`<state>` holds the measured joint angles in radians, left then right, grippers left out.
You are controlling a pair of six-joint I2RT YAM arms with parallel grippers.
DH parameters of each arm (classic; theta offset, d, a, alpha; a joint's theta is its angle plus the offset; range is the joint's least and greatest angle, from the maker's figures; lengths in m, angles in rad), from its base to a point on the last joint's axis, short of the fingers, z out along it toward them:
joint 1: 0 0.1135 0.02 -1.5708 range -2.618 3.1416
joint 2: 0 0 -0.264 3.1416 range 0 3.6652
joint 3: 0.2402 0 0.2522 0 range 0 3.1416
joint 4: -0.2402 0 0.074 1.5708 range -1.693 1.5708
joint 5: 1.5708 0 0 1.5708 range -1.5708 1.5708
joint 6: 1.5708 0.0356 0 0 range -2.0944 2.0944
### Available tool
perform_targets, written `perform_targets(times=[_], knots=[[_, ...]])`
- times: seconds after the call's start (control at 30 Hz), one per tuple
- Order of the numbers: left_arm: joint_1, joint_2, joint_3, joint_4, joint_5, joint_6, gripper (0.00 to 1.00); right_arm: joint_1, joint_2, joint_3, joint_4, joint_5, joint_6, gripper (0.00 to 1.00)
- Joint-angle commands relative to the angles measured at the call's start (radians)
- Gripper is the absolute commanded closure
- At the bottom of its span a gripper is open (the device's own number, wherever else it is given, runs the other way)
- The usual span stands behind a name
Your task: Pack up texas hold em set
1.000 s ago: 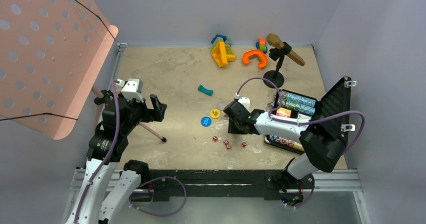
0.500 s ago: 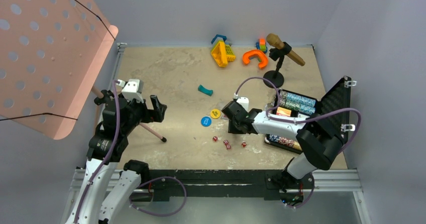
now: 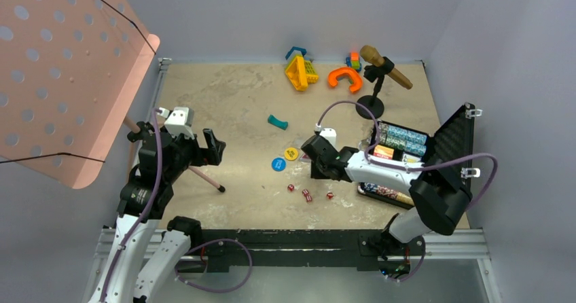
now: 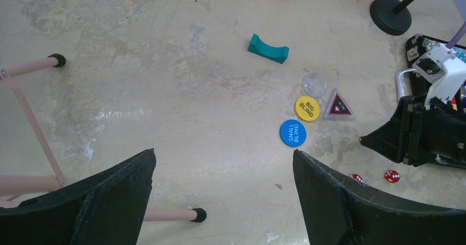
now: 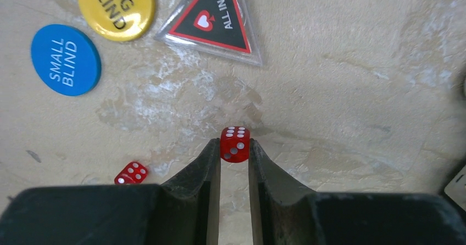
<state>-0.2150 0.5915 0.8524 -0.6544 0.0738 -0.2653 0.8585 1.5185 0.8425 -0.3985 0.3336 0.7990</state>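
The texas hold em set's black case (image 3: 454, 136) lies open at the right, with chip rows (image 3: 402, 140) and a red deck (image 3: 384, 152) inside. My right gripper (image 5: 235, 142) is low over the table, shut on a red die (image 5: 235, 144) pinched at its fingertips. Another die (image 5: 131, 172) lies to its left. Just beyond are the blue token (image 5: 66, 60), yellow token (image 5: 116, 6) and triangular token (image 5: 214, 20). From above, four dice (image 3: 306, 195) show near that gripper (image 3: 319, 174). My left gripper (image 4: 222, 162) hovers open and empty at the left (image 3: 214, 147).
A teal curved piece (image 3: 277, 121) lies mid-table. Yellow (image 3: 299, 72) and orange (image 3: 344, 79) plastic toys sit at the back. A microphone stand (image 3: 370, 102) rises behind the case. A pink music stand (image 3: 68, 72) leans over the left side, with one leg (image 3: 204, 177) by my left gripper.
The right arm has shifted slightly, its elbow and cable drifting right. The dice, the tokens and the left arm stay where they were.
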Motion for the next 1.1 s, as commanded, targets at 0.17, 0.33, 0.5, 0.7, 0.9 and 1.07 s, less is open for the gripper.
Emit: perform_targets(times=[0.17,0.33,0.5,0.7,0.9,1.07], knots=[[0.008,-0.012,-0.003,0.016,0.031,0.043,0.02,-0.058,-0.191,0.047,-0.056,0.089,-0.181,0.97],[0.008,-0.041,-0.015,0.028,0.047,0.055,0.01,-0.263,-0.303,0.01,-0.074,-0.007,-0.271,0.99],[0.008,-0.054,-0.022,0.038,0.065,0.055,0.01,-0.442,-0.369,0.023,-0.135,-0.058,-0.369,1.0],[0.008,-0.058,-0.029,0.047,0.079,0.055,0.01,-0.619,-0.411,0.03,-0.187,-0.139,-0.432,1.0],[0.008,-0.055,-0.029,0.05,0.078,0.054,0.01,-0.809,-0.437,-0.009,-0.216,-0.23,-0.466,1.0],[0.006,-0.043,-0.029,0.05,0.09,0.055,0.01,-0.94,-0.396,-0.024,-0.196,-0.326,-0.477,1.0]])
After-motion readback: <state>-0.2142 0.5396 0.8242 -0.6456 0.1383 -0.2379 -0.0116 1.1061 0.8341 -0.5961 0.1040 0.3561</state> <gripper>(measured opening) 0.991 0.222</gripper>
